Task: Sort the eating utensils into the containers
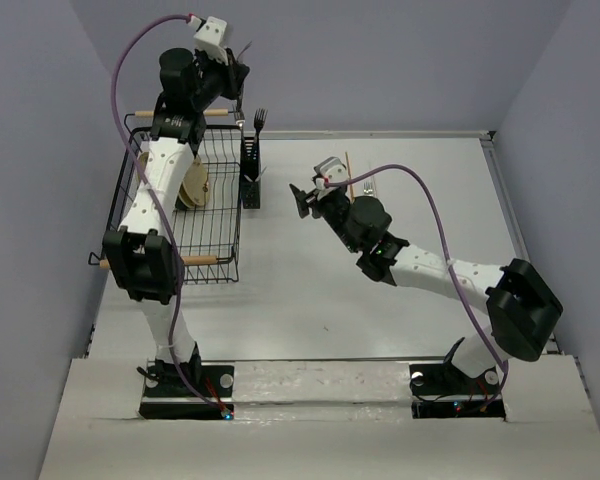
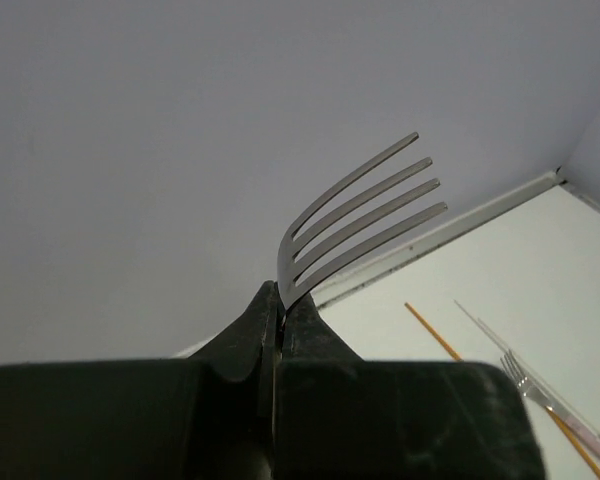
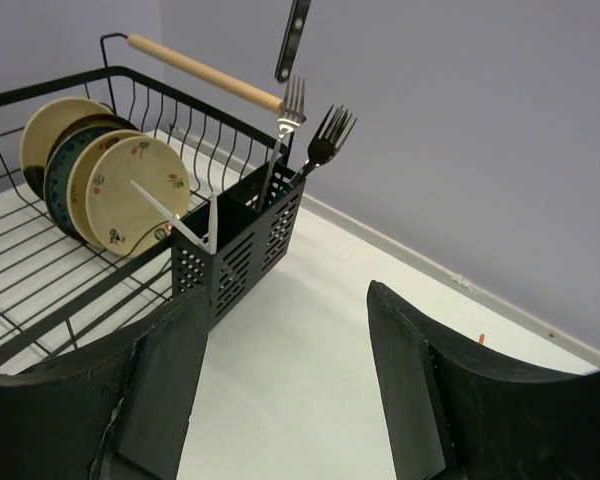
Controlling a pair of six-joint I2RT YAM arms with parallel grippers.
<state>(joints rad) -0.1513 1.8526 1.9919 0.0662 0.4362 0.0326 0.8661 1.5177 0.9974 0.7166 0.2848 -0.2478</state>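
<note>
My left gripper (image 1: pixel 236 72) is raised high above the far end of the black slotted caddies (image 1: pixel 250 172). It is shut on a silver fork (image 2: pixel 365 210), whose tines stick out past the fingertips in the left wrist view, where the gripper (image 2: pixel 280 296) shows closed. The fork's dark handle (image 3: pixel 293 40) hangs above the caddies (image 3: pixel 242 245). Two forks (image 3: pixel 293 105) stand upright in the far compartment, and white utensils lean in the near one. My right gripper (image 1: pixel 301 200) is open and empty, high over the table right of the caddies (image 3: pixel 285 295). A chopstick (image 2: pixel 435 335) and a fork (image 2: pixel 525 375) lie on the table.
A big black wire dish rack (image 1: pixel 220 255) with wooden handles (image 3: pixel 202 70) stands at the left, holding tan and green plates (image 3: pixel 130 190). The caddies sit against its right side. More utensils lie behind my right gripper (image 1: pixel 365 180). Walls close the far and side edges.
</note>
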